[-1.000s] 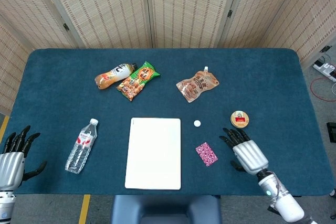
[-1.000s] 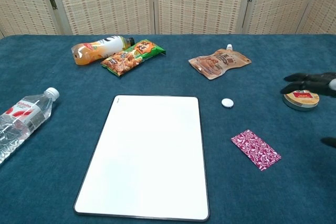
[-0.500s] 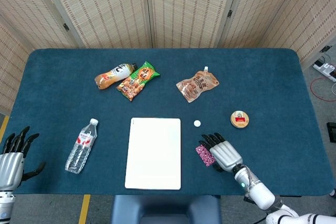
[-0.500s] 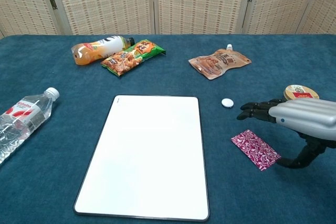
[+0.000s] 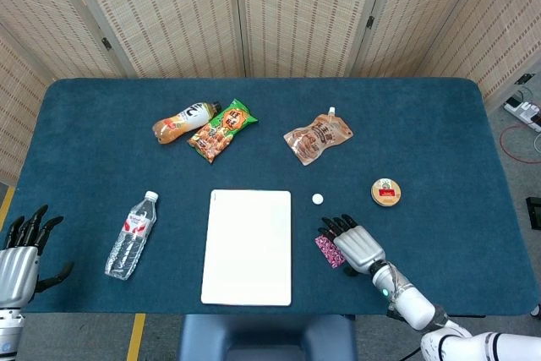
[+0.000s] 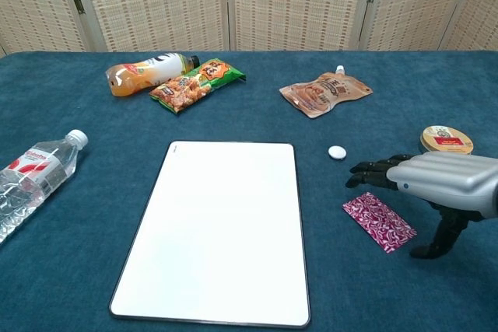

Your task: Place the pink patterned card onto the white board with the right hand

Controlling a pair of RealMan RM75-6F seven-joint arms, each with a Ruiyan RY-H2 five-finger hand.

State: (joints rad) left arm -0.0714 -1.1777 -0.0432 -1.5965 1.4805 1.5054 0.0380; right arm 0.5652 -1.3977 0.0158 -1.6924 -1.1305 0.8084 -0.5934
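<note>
Flat on cloth, pink patterned card [image 6: 379, 221] (magenta, white swirls), right hand [image 6: 436, 183] above, fingers spread, empty

The right hand [image 6: 440, 183] is held palm-down, dark fingers [image 6: 372, 169] extended, thumb lowered; the left hand [image 5: 19, 259] (fingers spread) is kept well above the table at the edge.

I am seeing the pink patterned card [image 6: 380, 221] lying flat on the blue cloth, a small rectangle with a magenta and white swirl print, turned so its long axis is running from ten o'clock to four o'clock in the chest view. It is sitting at three o'clock of the white board [image 6: 219, 229], near it but apart. The board, a plain white rounded rectangle, is lying flat with its face bare.
</note>
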